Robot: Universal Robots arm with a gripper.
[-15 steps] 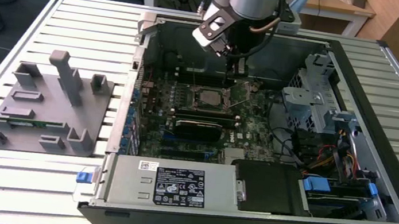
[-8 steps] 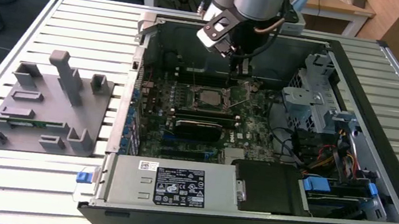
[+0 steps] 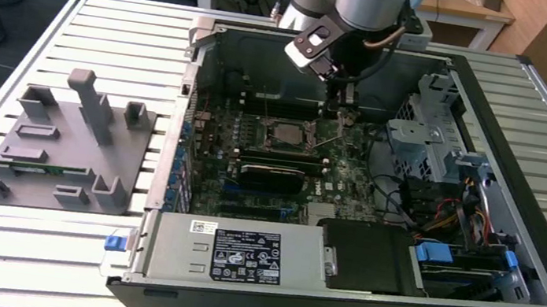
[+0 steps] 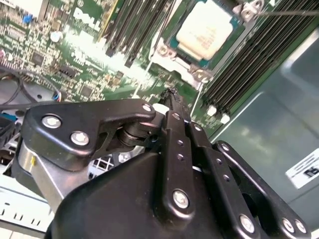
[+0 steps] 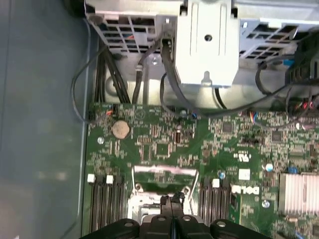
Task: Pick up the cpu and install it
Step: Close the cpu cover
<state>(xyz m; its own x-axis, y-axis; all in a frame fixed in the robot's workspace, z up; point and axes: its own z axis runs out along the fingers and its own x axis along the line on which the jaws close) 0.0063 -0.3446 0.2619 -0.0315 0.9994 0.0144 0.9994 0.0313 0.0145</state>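
The cpu [image 4: 204, 30], a pale silver square, lies flat in its socket on the green motherboard [image 4: 89, 50]; in the exterior view the cpu [image 3: 285, 132] sits mid-board inside the open computer case [image 3: 522, 194]. My gripper [image 3: 343, 123] hangs just to the exterior view's right of the socket, close above the board. Its black fingers meet at their tips in both wrist views, gripper [image 4: 172, 93] and gripper [image 5: 172, 200], with nothing seen between them. A thin metal socket lever [image 4: 289, 12] stands up beside the cpu. The socket's metal frame [image 5: 164, 177] is tilted up.
A grey fixture [image 3: 62, 146] holding a green memory strip [image 3: 39, 167] stands at the exterior view's left. Inside the case are black memory slots [image 4: 249, 59], a drive cage [image 3: 434, 143], cables [image 5: 169, 74], a finned heatsink [image 5: 299, 191] and the power supply [image 3: 229, 251].
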